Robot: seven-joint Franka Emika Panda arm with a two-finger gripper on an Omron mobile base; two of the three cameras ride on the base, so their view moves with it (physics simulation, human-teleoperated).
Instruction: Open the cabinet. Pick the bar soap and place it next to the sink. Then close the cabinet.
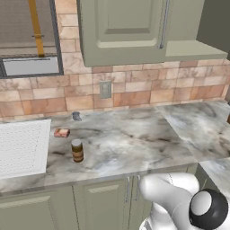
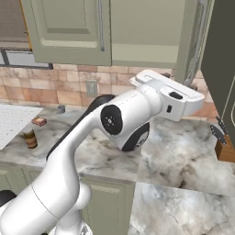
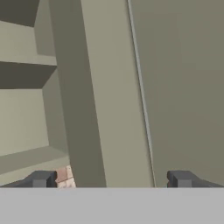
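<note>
Marble-veined grey counter (image 1: 134, 139) is seen below the tall sage-green wall cabinet (image 1: 123, 31), whose right door stands swung open. One small salmon-pink bar soap (image 1: 61, 132) lies on that counter, just beside the large white gridded sink (image 1: 22, 146), with one brown cylindrical jar (image 1: 77, 150) near it on the front side. The soap is judged light, stiff and possibly slippery; it would best be pinched across its short sides. Two cabinet doors are counted. In the hand view the gripper (image 3: 111, 179) is held spread wide and empty, facing the open door's edge (image 3: 113, 96).
</note>
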